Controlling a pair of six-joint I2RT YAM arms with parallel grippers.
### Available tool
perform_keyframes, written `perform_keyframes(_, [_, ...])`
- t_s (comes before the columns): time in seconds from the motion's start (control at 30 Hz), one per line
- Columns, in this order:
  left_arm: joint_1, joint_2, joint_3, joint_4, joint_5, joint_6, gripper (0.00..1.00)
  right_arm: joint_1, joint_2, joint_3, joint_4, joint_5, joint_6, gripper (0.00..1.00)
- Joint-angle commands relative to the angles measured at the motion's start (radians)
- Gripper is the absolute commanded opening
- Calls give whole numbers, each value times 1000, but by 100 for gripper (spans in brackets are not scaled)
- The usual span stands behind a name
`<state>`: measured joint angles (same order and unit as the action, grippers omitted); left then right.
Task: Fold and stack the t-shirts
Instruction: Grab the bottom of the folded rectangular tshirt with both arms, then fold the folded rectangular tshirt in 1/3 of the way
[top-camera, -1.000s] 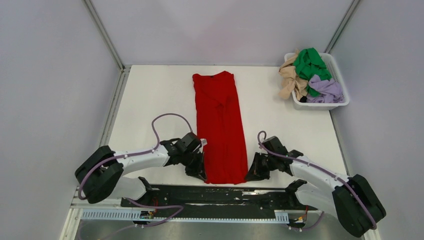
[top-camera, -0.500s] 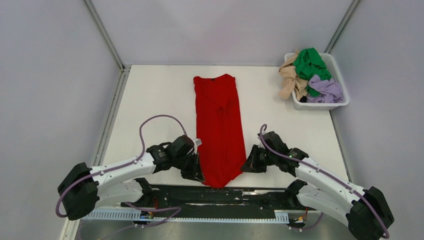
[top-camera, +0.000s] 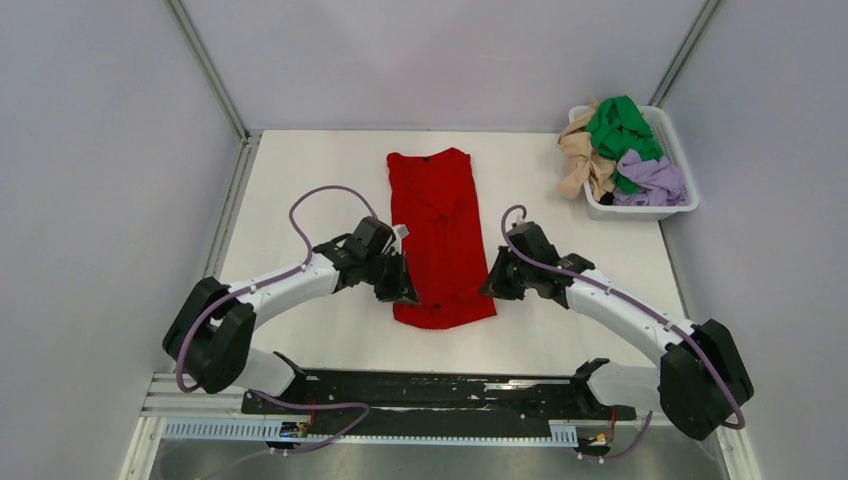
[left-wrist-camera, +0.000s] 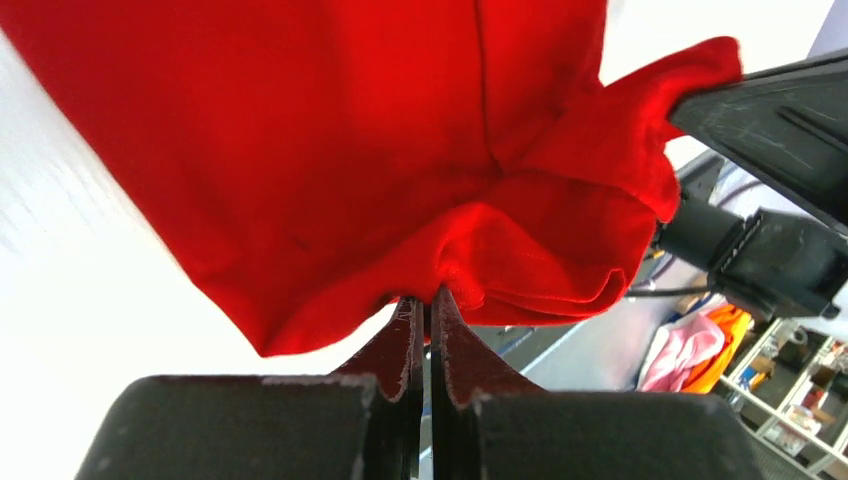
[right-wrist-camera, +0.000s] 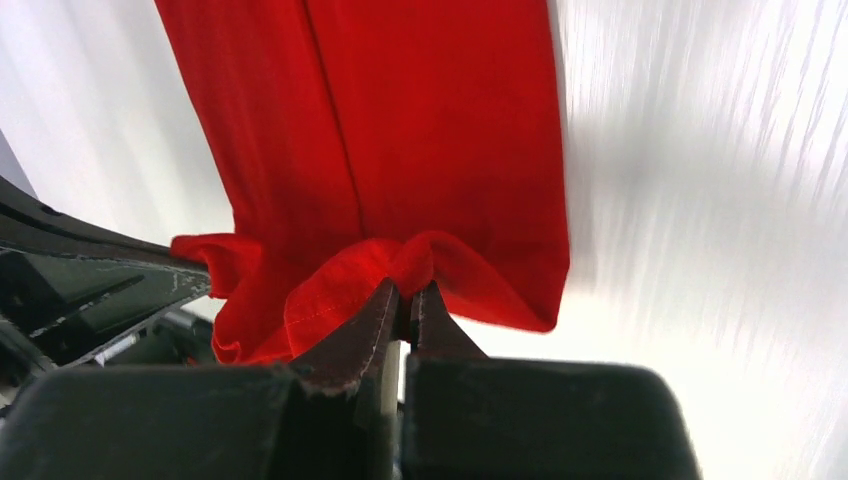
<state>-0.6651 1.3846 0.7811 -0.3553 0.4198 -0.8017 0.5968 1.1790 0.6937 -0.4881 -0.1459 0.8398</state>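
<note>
- The black base rail (top-camera: 430, 392) is seen along the near edge of the white table (top-camera: 300, 200), with both arms reaching out from it over the tabletop.
- The red t-shirt (top-camera: 435, 215) is laid on the middle of the table as a narrow strip, its long axis running from the near edge toward the far edge.
- The near end of the strip is doubled over, so that a rounded fold faces the near edge and the hem lies raised above the cloth beneath.
- The left gripper (top-camera: 405, 290) is clamped on the left corner of that hem; in the left wrist view its fingers are pressed together with a pinch of red cloth between the tips.
- The right gripper (top-camera: 490, 285) is clamped on the right corner of the hem; in the right wrist view a bunched edge with visible stitching is nipped between its closed fingers.
- The hem sags slightly between the two grippers.
- The collar end is pointed at the far edge of the table and lies flat.
- A white plastic basket (top-camera: 640, 210) is set at the far right corner of the table, with the green t-shirt (top-camera: 620, 128), the beige t-shirt (top-camera: 580, 150) and the lavender t-shirt (top-camera: 655, 178) heaped in it unfolded.
</note>
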Motion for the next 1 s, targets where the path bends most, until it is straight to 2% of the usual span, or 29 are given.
perform_keyframes(0.0, [71,78,79,21,-2,77,0,-44,90,118,94,68,-75,0])
perform_keyframes(0.13, [119,134,145,3,-48,99,0,-83,192,199,132,51,-114,0])
perform_keyframes(0.5, [256,306,318,-20,-40,154,0,-149,430,410,162,61,-193,0])
perform_keyframes(0.97, [335,501,501,-19,-17,191,0,-221,585,530,198,-2,-220,0])
